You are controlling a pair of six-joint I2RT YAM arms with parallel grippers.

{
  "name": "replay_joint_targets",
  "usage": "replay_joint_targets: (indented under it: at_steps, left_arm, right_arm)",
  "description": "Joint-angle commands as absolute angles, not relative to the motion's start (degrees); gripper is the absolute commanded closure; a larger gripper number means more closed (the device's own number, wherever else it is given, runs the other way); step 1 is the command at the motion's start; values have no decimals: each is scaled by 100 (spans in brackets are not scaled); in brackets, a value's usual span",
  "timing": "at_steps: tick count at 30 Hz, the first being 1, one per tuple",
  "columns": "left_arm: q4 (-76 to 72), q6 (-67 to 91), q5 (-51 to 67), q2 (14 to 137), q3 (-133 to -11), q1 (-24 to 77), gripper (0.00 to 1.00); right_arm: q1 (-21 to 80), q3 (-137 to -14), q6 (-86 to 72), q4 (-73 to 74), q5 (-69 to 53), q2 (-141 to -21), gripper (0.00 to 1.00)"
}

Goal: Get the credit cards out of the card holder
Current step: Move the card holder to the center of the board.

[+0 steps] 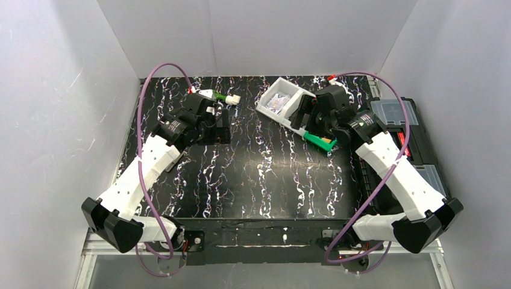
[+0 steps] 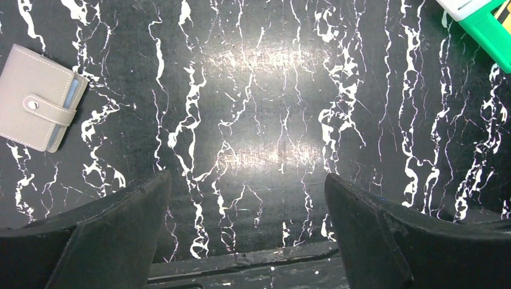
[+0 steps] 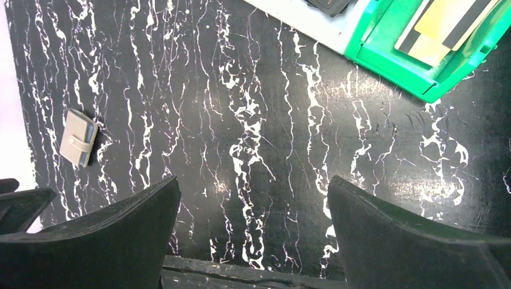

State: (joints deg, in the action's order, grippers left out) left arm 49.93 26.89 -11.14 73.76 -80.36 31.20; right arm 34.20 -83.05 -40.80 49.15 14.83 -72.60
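Grey rectangular leatherette card holder (image 2: 37, 98) lies closed at upper left on the black marbled worktop (image 2: 271, 120); left gripper (image 2: 248, 183) and right gripper (image 3: 253, 183) both gape wide, empty.

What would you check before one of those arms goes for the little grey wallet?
1. Card holder in sight: ok, it lies flat on the table and shows in both wrist views.
2. Holder opened: not ok, its snap strap is fastened shut.
3. Cards reachable: not ok, only a thin light blue edge shows at the holder's side.
4. Left fingers ready: ok, spread apart and holding nothing.
5. Right fingers ready: ok, spread apart and holding nothing.
6. Fingers lined up on the holder: not ok, it sits off to the side in both wrist views, not between either pair.
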Motion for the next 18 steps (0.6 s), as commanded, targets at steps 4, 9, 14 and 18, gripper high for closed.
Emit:
replay_joint_targets:
  at_steps: [4, 9, 14, 18]
  left_arm:
    - [5334, 2988, -1670, 7314, -8233, 3083, 0]
    - [5438, 3015, -1732, 7298, -8204, 3085, 1]
    - [5168, 2991, -1716, 7022, -7936, 3085, 0]
    - [5249, 3147, -2025, 7061, -7928, 3045, 0]
  right_arm:
    - [3437, -8485, -3778, 4779, 1552, -7285, 2]
    - [3428, -8416, -3739, 4761, 1571, -7252, 2]
    - [3429, -8322, -3735, 4722, 1556, -7197, 2]
    - [3428, -8255, -3706, 4694, 1568, -7127, 1]
